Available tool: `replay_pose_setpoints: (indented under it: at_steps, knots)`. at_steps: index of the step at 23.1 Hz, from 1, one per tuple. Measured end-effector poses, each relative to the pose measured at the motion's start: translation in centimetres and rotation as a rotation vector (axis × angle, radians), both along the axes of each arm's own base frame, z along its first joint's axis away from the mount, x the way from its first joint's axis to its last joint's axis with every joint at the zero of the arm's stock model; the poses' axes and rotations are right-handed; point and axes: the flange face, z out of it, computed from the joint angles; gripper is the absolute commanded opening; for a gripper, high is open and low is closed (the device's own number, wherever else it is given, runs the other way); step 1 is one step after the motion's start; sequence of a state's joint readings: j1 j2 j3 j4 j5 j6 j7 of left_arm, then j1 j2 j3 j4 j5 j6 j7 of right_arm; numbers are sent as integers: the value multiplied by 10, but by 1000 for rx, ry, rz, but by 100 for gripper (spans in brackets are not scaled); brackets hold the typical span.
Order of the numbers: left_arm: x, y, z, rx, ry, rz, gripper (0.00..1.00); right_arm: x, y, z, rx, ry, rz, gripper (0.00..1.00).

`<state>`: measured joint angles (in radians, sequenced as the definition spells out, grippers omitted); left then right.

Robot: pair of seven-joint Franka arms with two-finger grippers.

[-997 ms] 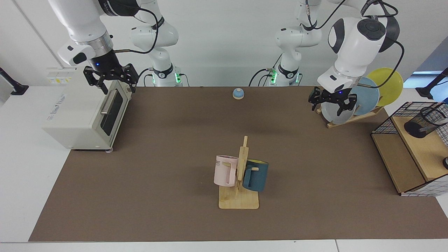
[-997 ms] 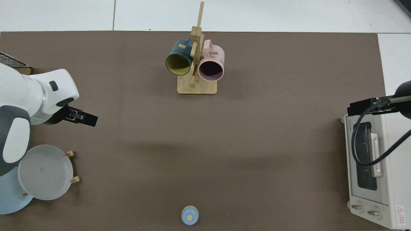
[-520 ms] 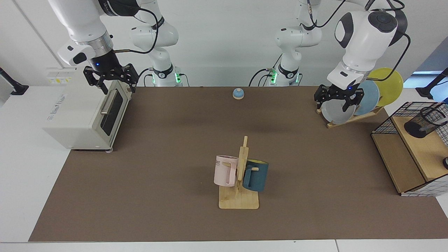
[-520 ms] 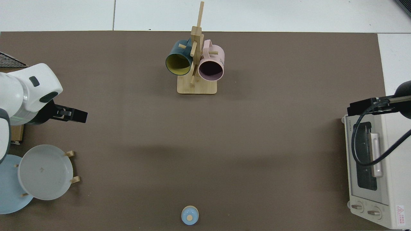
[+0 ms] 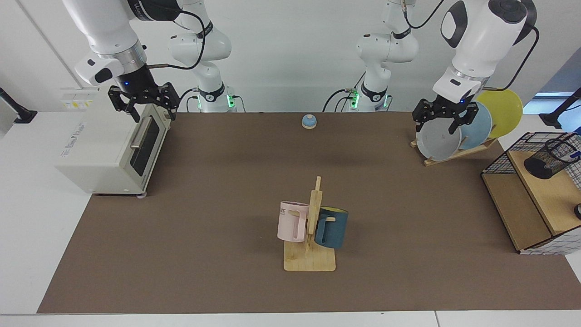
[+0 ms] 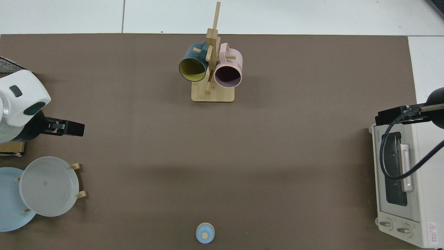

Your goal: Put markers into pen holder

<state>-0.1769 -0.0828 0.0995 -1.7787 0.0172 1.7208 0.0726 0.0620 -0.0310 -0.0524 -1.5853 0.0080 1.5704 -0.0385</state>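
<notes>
Left gripper [image 5: 445, 121] has risen, fingers open, well apart from pen holder [image 5: 549, 158].

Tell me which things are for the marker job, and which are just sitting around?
For the job:
pen holder on the shelf
marker, blue tip seemingly poking out of it
left gripper, open above the plates

Just sitting around:
oven, right gripper waiting open over it
mugs
plates
bell

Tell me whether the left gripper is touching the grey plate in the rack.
Cannot tell. In the facing view the left gripper overlaps the grey plate's upper rim; in the top view brown mat separates them, but height is hidden.
</notes>
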Motion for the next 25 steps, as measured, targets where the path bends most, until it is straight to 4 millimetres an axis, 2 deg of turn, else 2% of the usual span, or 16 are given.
replay_pose_setpoints:
  at_steps: [9, 25]
  knots:
    - [1, 11, 1, -1, -7, 16, 100, 0, 0, 0, 0, 0, 0, 100]
    - [2, 1, 1, 0, -15, -3, 100, 0, 0, 0, 0, 0, 0, 100]
